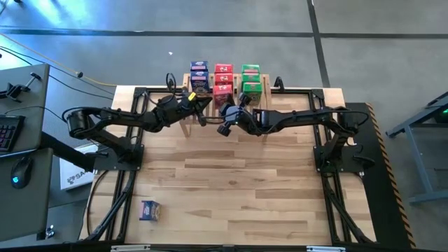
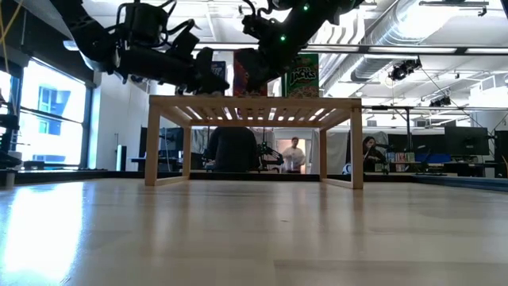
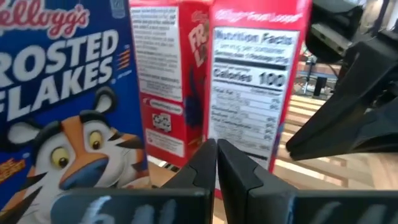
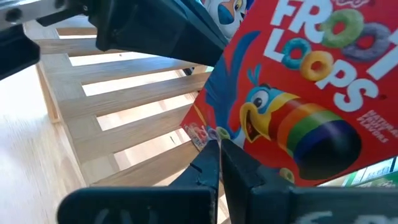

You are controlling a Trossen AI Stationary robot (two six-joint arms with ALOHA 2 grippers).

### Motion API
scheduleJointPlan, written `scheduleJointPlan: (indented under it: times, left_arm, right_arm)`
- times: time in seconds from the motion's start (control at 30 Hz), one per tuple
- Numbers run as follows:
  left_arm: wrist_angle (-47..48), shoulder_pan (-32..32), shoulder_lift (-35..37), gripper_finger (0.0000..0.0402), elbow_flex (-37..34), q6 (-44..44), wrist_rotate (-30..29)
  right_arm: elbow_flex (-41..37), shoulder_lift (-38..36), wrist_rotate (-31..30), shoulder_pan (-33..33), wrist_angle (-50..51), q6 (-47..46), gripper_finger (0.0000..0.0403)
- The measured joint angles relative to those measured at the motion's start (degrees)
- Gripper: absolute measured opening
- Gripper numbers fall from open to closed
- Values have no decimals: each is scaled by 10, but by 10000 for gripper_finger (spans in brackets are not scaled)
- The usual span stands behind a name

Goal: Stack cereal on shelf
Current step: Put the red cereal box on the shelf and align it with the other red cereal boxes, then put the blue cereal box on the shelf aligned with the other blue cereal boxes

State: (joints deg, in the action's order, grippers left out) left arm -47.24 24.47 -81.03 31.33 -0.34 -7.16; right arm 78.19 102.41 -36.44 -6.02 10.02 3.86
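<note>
Printed cardboard cereal boxes (image 1: 222,79) (blue, red, green) are stood on the slatted wooden shelf (image 2: 254,106). Left gripper (image 3: 216,163) and right gripper (image 4: 219,162) are held beside them, fingers pressed together.

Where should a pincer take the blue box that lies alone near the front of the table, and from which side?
The lone blue box lies flat on the table, with nothing touching it. Probably best to come straight down from above and close on its two long edges, the narrower span. Both pincers are far off at the shelf.
</note>
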Motion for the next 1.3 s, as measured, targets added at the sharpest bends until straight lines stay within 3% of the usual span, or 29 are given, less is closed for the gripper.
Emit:
scheduleJointPlan:
  times: [0.53, 0.87, 1.1, 1.2, 1.3]
  left_arm:
    - [-6, 14, -20, 7, 22, 10, 22]
    - [20, 14, 24, 7, 22, 13, 49]
    - [76, 14, 64, 7, 20, 26, 52]
    - [66, 14, 80, 7, 2, 25, 56]
    - [66, 14, 98, 7, -21, 25, 59]
  right_arm:
    - [0, 0, 11, 0, -8, -9, 0]
    - [0, 0, 37, -21, -18, -25, 0]
    - [0, -14, 38, 8, -22, -9, 0]
    - [-24, -33, 55, 18, -54, 0, 0]
    - [-87, -45, 103, 26, -159, 8, 0]
